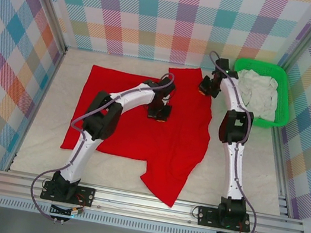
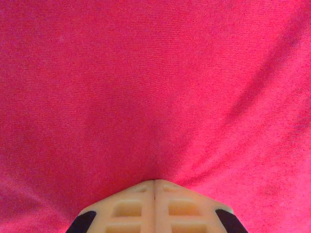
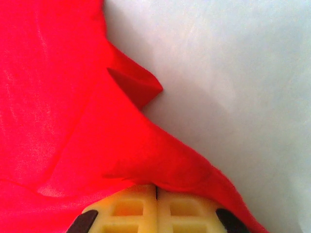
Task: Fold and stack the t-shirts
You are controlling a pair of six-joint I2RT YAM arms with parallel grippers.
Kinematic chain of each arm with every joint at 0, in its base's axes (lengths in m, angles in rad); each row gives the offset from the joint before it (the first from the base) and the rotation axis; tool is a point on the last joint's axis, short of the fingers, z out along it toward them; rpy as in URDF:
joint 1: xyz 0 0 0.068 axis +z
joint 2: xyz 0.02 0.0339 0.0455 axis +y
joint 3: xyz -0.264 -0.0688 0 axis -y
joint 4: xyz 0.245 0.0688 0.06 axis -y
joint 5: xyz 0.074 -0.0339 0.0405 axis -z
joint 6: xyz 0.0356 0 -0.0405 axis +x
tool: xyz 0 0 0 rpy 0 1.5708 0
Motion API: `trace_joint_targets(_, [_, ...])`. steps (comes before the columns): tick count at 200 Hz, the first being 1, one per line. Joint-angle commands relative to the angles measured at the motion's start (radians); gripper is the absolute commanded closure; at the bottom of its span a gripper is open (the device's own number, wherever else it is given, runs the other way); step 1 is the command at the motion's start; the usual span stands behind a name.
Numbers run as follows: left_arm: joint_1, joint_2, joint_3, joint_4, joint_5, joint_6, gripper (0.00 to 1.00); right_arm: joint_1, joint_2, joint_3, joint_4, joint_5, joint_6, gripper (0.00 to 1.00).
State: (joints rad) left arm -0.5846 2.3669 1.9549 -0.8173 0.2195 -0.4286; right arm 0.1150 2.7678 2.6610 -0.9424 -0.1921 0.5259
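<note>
Two tools: both are fully closed on cloth. My left tool (image 1: 159,112) pinches the middle of the shirt (image 1: 128,136), with creases running into its tips. My right tool (image 1: 207,88) nips the shirt's far right edge.
Where the shirt lies: spread over the middle of the surface (image 1: 243,168), between my two arms, with its right edge near the green basket (image 1: 284,106).
Risk, left grip: I judge this mid-panel pinch small. It may catch one layer alone, so a pull would peel the layers apart rather than fold them.
Risk, right grip: only a narrow strip of hem sits over the tips. A quick lift could let it slip out.
Risk, uneven pull: if one arm leads, the cloth will likely twist and the crease will run crooked.
Risk, near flap: a long flap reaches almost to the surface's near edge, so dragging could bunch it or tip it over.
Look of the shirt: bright red, soft, mostly flat, and plain on the upturned side. A small peaked fold stands at the far edge.
</note>
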Motion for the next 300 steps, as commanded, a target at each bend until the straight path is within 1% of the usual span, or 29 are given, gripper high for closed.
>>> trace_joint_targets(1, [0.023,0.169,0.035,0.024,-0.030,0.013,0.95,-0.058,0.076,0.054,-0.006,0.019,0.015,1.00])
trace_joint_targets(14, [0.023,0.191,0.074,0.029,-0.014,0.011,0.95,-0.067,0.077,0.063,0.026,-0.002,0.007,1.00])
trace_joint_targets(28, [0.023,0.205,0.106,0.030,-0.009,0.005,0.92,-0.071,0.070,0.063,0.066,-0.041,-0.007,1.00])
trace_joint_targets(49, [0.023,0.191,0.122,0.034,-0.009,0.002,0.82,-0.071,0.037,0.062,0.109,-0.108,-0.035,1.00])
trace_joint_targets(61, [0.023,0.165,0.116,0.037,-0.010,0.003,0.76,-0.066,0.000,0.053,0.123,-0.123,-0.053,1.00])
trace_joint_targets(94, [0.023,0.037,0.099,0.027,-0.032,0.026,0.62,-0.041,-0.187,-0.026,0.149,-0.117,-0.148,0.92])
trace_joint_targets(112, [0.023,-0.050,0.098,0.001,-0.068,0.042,0.60,-0.020,-0.306,-0.078,0.107,-0.110,-0.190,0.90])
trace_joint_targets(124, [0.025,-0.116,0.091,-0.021,-0.107,0.049,0.59,0.002,-0.401,-0.172,0.074,-0.084,-0.217,0.89])
trace_joint_targets(136, [0.026,-0.189,0.063,-0.039,-0.159,0.048,0.59,0.029,-0.532,-0.344,0.082,-0.057,-0.234,0.89])
trace_joint_targets(147, [0.032,-0.263,0.011,-0.040,-0.201,0.047,0.59,0.050,-0.656,-0.548,0.121,-0.043,-0.229,0.88])
trace_joint_targets(165, [0.054,-0.393,-0.114,-0.033,-0.257,0.025,0.60,0.089,-0.867,-0.908,0.216,-0.048,-0.189,0.88])
trace_joint_targets(179, [0.086,-0.482,-0.226,-0.036,-0.289,0.004,0.60,0.125,-0.999,-1.138,0.260,-0.044,-0.162,0.90])
trace_joint_targets(198, [0.144,-0.598,-0.399,-0.042,-0.344,-0.026,0.65,0.187,-1.131,-1.371,0.281,-0.028,-0.139,0.91])
trace_joint_targets(210, [0.197,-0.659,-0.508,-0.033,-0.352,-0.037,0.67,0.225,-1.193,-1.486,0.295,-0.027,-0.121,0.93])
trace_joint_targets(237, [0.319,-0.776,-0.717,0.030,-0.306,-0.049,0.69,0.279,-1.270,-1.683,0.350,-0.032,-0.051,0.95])
trace_joint_targets(255, [0.362,-0.841,-0.788,0.052,-0.303,-0.048,0.69,0.282,-1.259,-1.777,0.390,0.000,-0.009,0.97])
trace_joint_targets(276, [0.386,-0.887,-0.815,0.050,-0.307,-0.041,0.68,0.282,-1.187,-1.814,0.385,0.064,0.005,0.98])
trace_joint_targets(296, [0.394,-0.907,-0.817,0.029,-0.324,-0.039,0.65,0.273,-1.112,-1.796,0.335,0.142,0.011,1.00])
trace_joint_targets(300, [0.396,-0.910,-0.817,0.024,-0.327,-0.038,0.64,0.271,-1.104,-1.790,0.327,0.141,0.003,1.00])
